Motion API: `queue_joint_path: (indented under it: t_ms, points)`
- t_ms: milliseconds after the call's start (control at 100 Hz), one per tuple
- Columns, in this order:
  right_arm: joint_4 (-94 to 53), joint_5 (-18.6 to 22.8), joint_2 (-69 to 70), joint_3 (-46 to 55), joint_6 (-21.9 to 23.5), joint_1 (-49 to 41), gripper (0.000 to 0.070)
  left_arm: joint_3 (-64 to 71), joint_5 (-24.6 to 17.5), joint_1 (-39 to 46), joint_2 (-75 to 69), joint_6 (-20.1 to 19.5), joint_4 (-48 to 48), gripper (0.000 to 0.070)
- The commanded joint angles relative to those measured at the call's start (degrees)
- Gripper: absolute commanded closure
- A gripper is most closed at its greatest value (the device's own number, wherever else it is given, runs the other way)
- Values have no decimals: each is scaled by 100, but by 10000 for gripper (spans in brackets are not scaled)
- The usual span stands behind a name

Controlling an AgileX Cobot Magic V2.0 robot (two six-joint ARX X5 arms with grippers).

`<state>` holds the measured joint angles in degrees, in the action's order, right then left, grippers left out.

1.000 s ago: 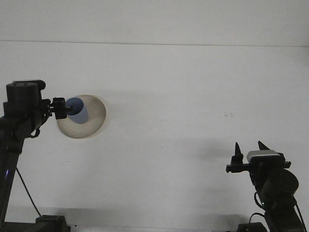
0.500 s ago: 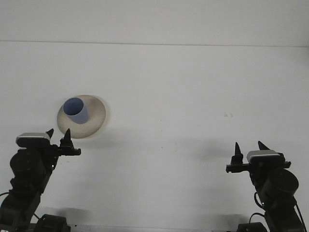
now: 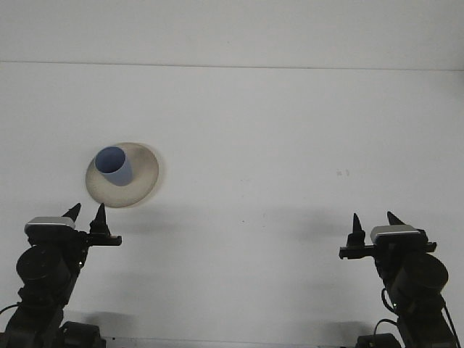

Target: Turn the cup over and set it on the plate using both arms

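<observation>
Starting at the left edge, the left gripper point(image 3: 85, 212) sits low near the table's front, its two dark fingertips parted with nothing between them, just short of the plate point(image 3: 142, 170). That beige plate lies on the white table point(image 3: 290, 130), and the blue cup point(image 3: 114, 166) stands on it with its open mouth upward, set toward the plate's left half rather than dead centre. Judged from this, the flip and the placing look done, and the step in hand is simply clearing off and resting. Doing that well means keeping the left arm low and away from the plate's near rim (a nudge there could slide the plate or tip the cup), and making no sweep across the cup's height. The middle of the table carries only a small faint mark to the right of centre. Far right, the right gripper point(image 3: 374, 225) is parked near the front edge, well apart from the plate, its fingertips likewise spread and gripping nothing; it need do no more than hold that parked pose.
</observation>
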<state>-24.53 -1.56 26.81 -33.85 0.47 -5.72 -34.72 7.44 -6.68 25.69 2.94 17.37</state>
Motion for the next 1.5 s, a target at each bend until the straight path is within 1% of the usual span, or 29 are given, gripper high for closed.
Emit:
queue_joint_path:
  t_ms: [0, 20, 40, 60, 90, 1060, 1100, 1130, 1250, 1350, 1490]
  points:
    - [46, 0, 13, -63, 98, -15, 419, -87, -2, -20, 9, 33, 17, 620]
    - [46, 0, 13, -63, 98, -15, 479, -87, -2, -20, 9, 31, 44, 699]
    - [46, 0, 13, -63, 98, -15, 547, -87, -2, -20, 9, 33, 63, 700]
    - [46, 0, 13, -63, 98, -15, 613, -87, -2, -20, 9, 28, 66, 685]
    - [48, 0, 13, -63, 98, -15, 700, -87, -2, -20, 9, 31, 70, 691]
    - [57, 2, 13, -63, 98, -15, 700, -87, -2, -20, 2, 33, 37, 688]
    - [57, 2, 13, -63, 98, -15, 700, -87, 0, -20, -20, -55, 0, 688]
    - [57, 2, 13, -63, 98, -15, 700, -81, 0, -17, -50, -129, -79, 688]
    - [57, 2, 13, -63, 98, -15, 700, 140, -7, -20, -315, -70, -590, 688]
    - [57, 2, 13, -63, 98, -15, 700, 625, -57, -20, -745, -76, -1202, 688]
    - [57, 2, 13, -63, 98, -15, 700, 1394, -59, -15, -1408, -155, -1751, 688]
